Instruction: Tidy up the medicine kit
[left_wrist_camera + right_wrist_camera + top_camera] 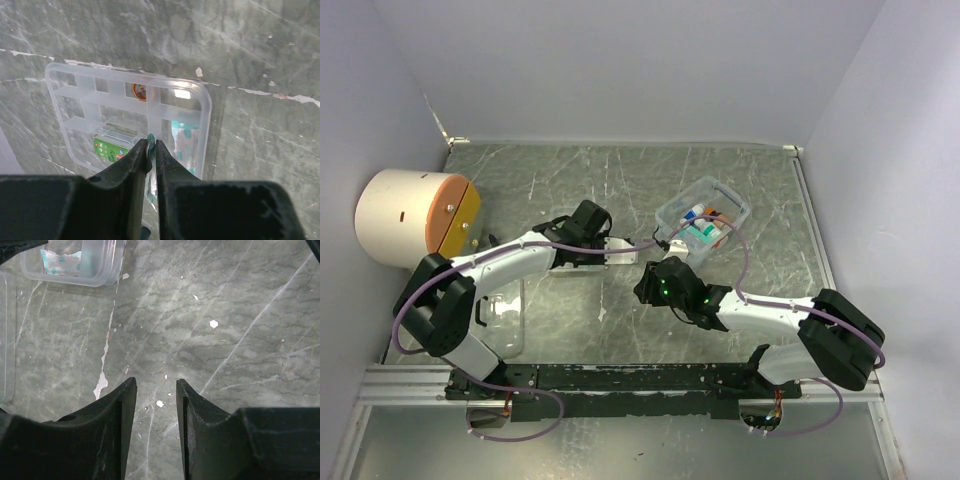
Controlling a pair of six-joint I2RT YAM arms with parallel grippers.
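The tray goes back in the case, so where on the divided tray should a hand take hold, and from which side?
Pinch the divided tray by its outer wall at the corner cell at upper left of the left wrist view, which looks empty. Come straight down, one finger inside, one outside. The tray lies flat on the table with thin upright walls; the near cells hold packets.

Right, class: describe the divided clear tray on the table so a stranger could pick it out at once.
Find the white-and-orange cylinder at the table's left edge, then move right to the left gripper. The tray lies flat beneath it. Unlike the deeper clear box to its right, it is shallow and split into small compartments.
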